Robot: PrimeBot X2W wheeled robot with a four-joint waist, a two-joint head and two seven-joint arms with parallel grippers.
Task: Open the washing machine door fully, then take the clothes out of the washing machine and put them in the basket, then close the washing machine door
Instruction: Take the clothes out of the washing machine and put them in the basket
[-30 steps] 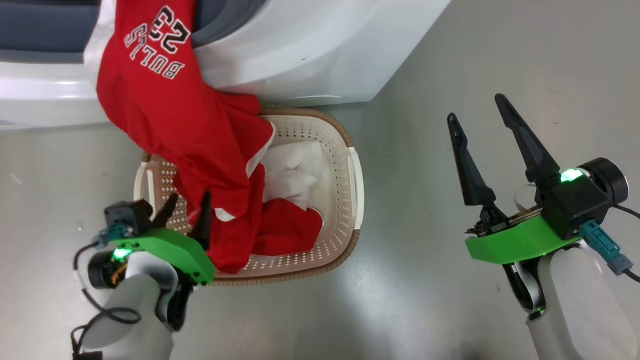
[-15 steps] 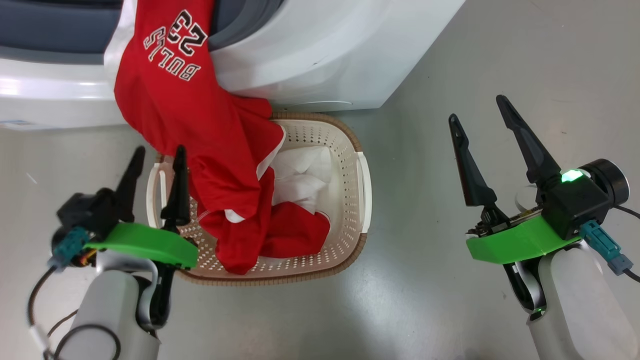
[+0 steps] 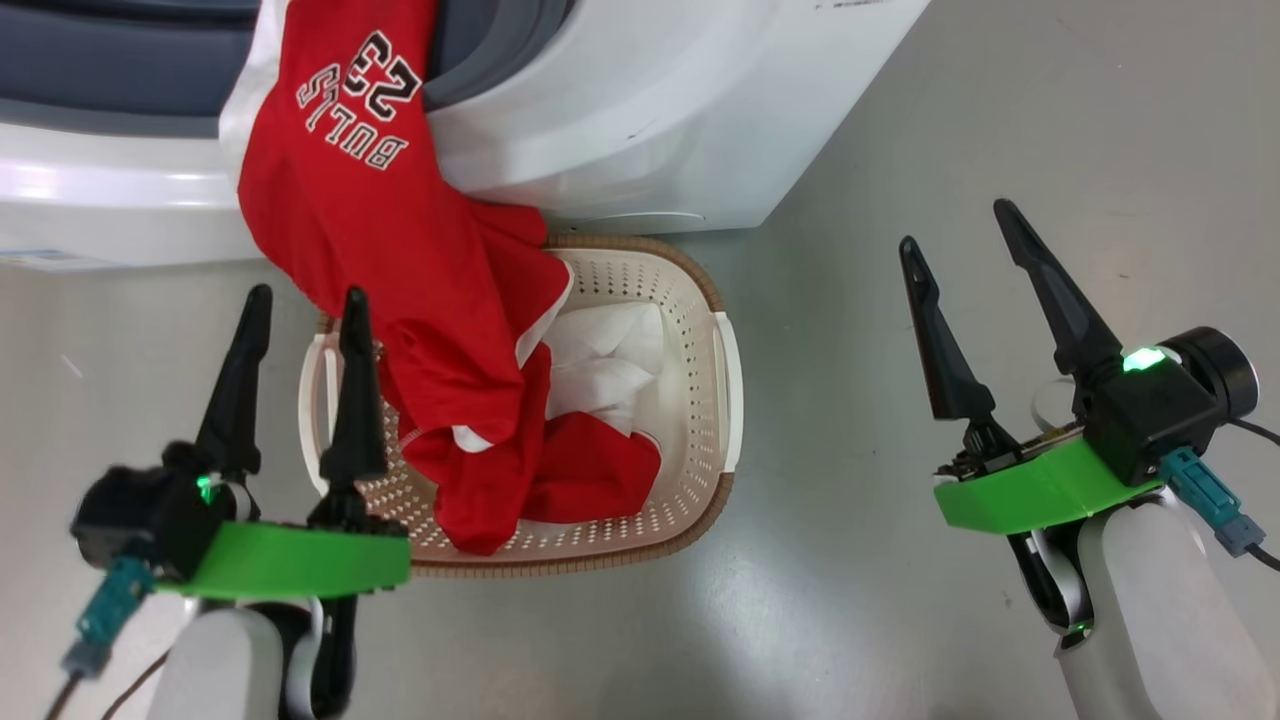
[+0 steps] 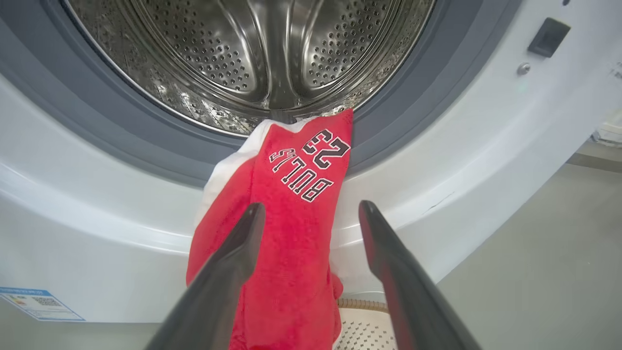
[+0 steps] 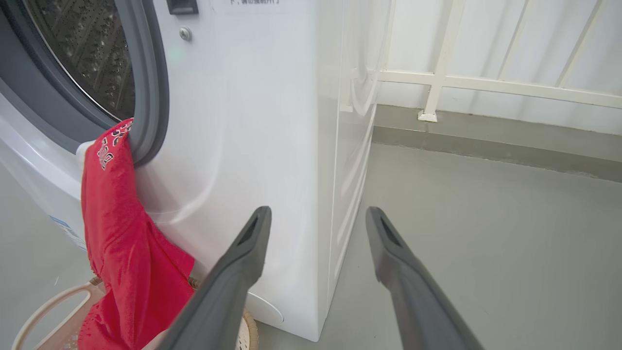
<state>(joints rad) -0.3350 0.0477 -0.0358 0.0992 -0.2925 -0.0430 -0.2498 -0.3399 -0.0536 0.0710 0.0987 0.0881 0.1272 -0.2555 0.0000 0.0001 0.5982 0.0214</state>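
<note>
- The washing machine [image 3: 650,110] stands with its drum mouth uncovered; the perforated steel drum [image 4: 262,53] looks bare behind the grey gasket [image 4: 97,131].
- A red jersey [image 3: 400,250] lettered "BULLS 23" is caught at the bottom of that mouth. It lies across the gasket lip and hangs down the machine's white front.
- The basket [image 3: 722,400] sits on the grey floor [image 3: 900,600], hard against the foot of the machine and below the drum mouth. The jersey's lower end trails into it.
- In the basket lie a white garment [image 3: 610,350] and another red piece [image 3: 590,470], partly covered by the jersey.
- The left gripper [image 3: 307,292] hovers in front of the machine and points at the drum mouth. Its jaws are spread and grasp nothing; one finger sits just beside the hanging jersey, and contact cannot be told.
- The right gripper [image 3: 955,225] hangs off the machine's right front corner over bare floor, jaws released and empty, well apart from the clothes.
- A small blue label [image 4: 39,304] marks the machine's front low on the left.
- A white railing [image 5: 486,82] runs along the wall beyond the machine's right side.
</note>
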